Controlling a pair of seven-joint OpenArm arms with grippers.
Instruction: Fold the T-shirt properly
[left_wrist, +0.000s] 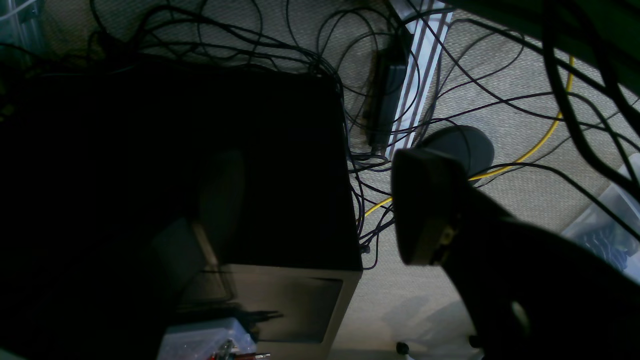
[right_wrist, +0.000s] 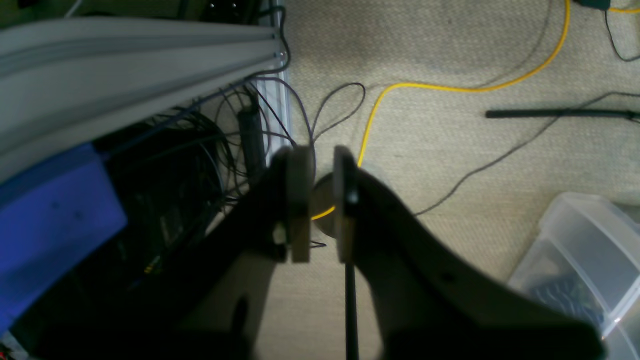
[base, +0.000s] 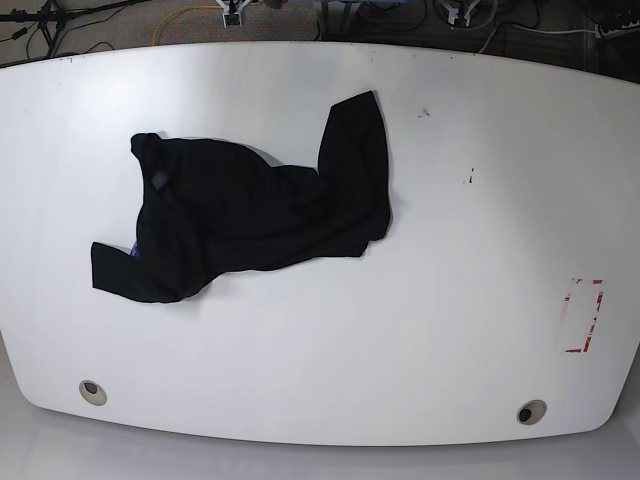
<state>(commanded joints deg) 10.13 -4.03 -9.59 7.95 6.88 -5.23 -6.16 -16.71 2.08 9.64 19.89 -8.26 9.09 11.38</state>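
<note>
The black T-shirt (base: 250, 215) lies crumpled on the white table (base: 450, 250), left of centre, with one sleeve pointing to the far edge and a purple bit (base: 135, 248) at its left edge. Only the tips of both grippers show in the base view, at the top edge beyond the table. Both wrist views look down at the floor beside the table, and the shirt is not in them. My left gripper (left_wrist: 320, 210) stands wide open and empty; its left finger is lost in shadow. My right gripper (right_wrist: 320, 200) has its pads nearly together with a narrow gap and nothing between them.
A red-marked rectangle (base: 583, 315) is on the table's right side, and two round holes (base: 92, 391) (base: 531, 411) sit near its front edge. On the floor are tangled cables, a yellow cable (right_wrist: 380, 100), a black box (left_wrist: 260, 165) and a clear plastic bin (right_wrist: 585, 265).
</note>
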